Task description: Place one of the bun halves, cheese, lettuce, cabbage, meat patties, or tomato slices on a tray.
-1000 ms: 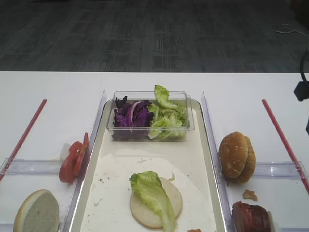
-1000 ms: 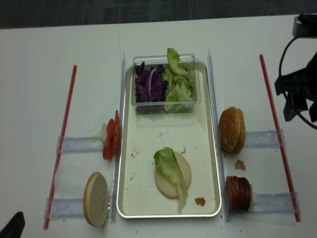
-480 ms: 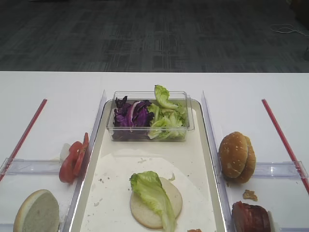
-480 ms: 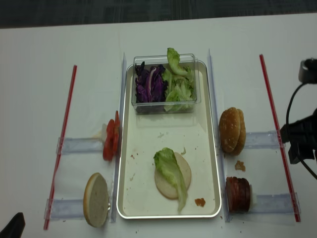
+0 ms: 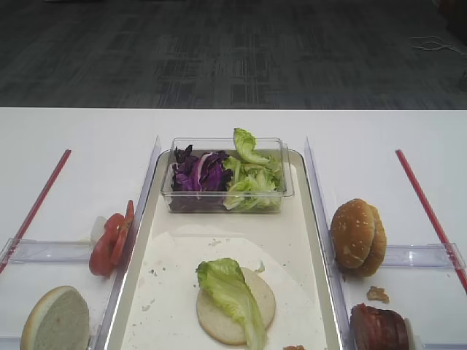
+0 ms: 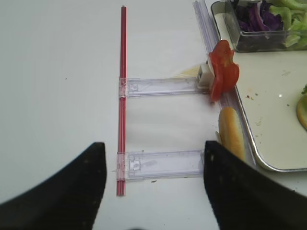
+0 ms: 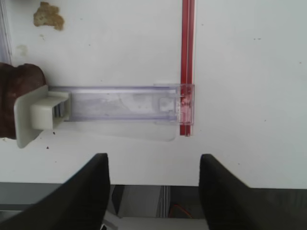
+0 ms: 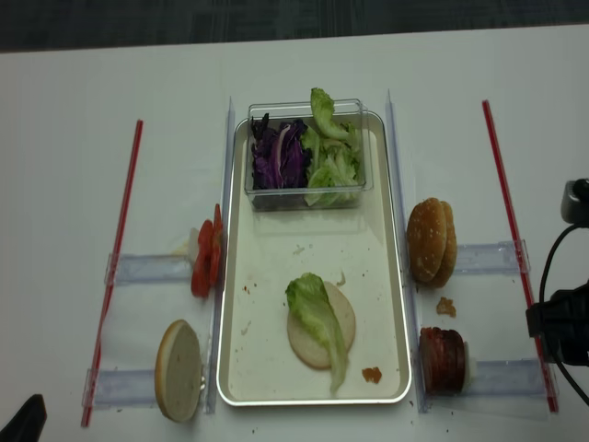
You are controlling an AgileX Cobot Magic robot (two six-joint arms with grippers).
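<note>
We found the tray (image 8: 394, 276) lying long and rectangular on the white counter (image 8: 64, 184), its rim shiny silver, its floor matte cream and flecked with crumbs. On the near part of that floor lay one of the bun halves (image 8: 342, 324), flat pale cut face up, with the lettuce (image 8: 317, 318), a crinkled light-green leaf, draped over it. At the tray's far end stood a clear plastic tub (image 8: 304, 195) holding the cabbage (image 8: 276, 157), dark purple shreds with white streaks, beside more ruffled green leaves.

Left of the tray, thin red tomato slices (image 8: 206, 260) stood on edge against a clear plastic side rail, and nearer us a pale bun half (image 8: 179, 370) stood tilted on edge. Right of the tray stood seeded golden domed buns (image 8: 431, 241), then a small brown crumb (image 8: 446, 307), then the meat patties (image 8: 443, 361), dark reddish-brown and thick, held upright by a cream bracket (image 7: 36, 115). Red strips (image 8: 502, 184) ran along both outer sides.

The right claw (image 7: 153, 191) hovered well right of the tray, beyond the patties, over the end of a clear rail, its dark fingers (image 7: 86, 196) spread wide and holding nothing. The left claw (image 6: 151, 191) hung over the counter left of the tray, likewise spread and empty.
</note>
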